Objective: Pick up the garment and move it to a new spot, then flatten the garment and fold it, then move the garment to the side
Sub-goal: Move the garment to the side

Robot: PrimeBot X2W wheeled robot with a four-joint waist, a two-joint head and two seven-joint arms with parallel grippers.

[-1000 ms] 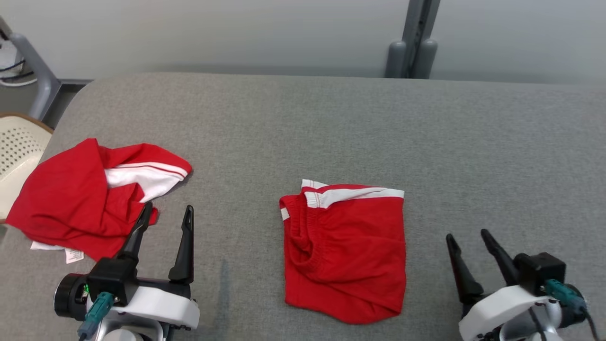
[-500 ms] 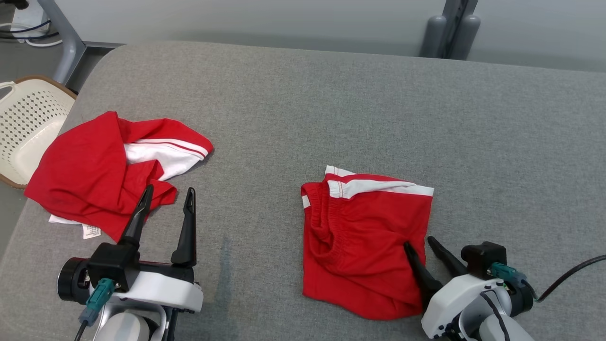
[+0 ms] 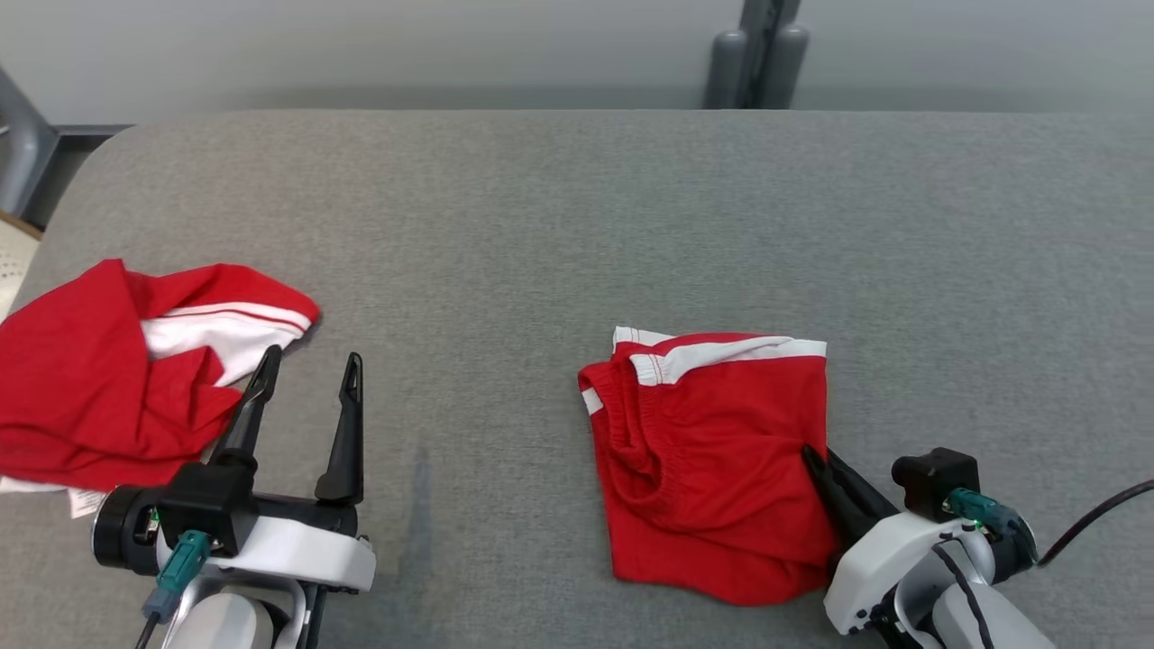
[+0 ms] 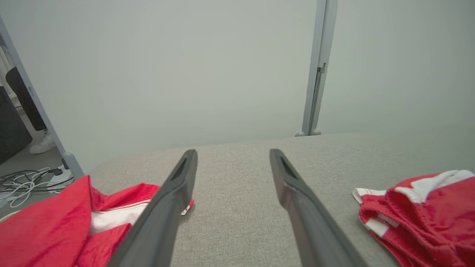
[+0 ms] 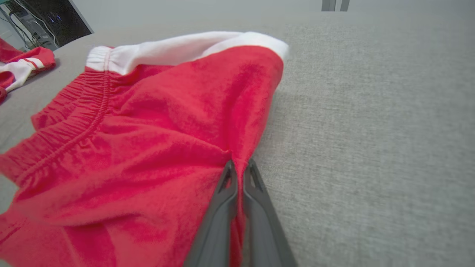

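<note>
- Two end effectors sit nearest. The right end effector (image 3: 809,456) is pinched shut on the right edge of the shorts (image 3: 712,433). The left end effector (image 3: 311,357) is spread wide and holds nothing, well above the worktop (image 3: 541,225).
- Right of the worktop's centre lie the folded red shorts, waistband to the left, white trim along the far edge.
- Moving them aside seems to be the step in hand. The pinch appears to catch only a thin ridge of cloth, so lift little and drag low and slowly, or the folded layers may peel open.
- Farther left, a crumpled red shirt (image 3: 81,388) lies well apart from the shorts; steer clear of it.
</note>
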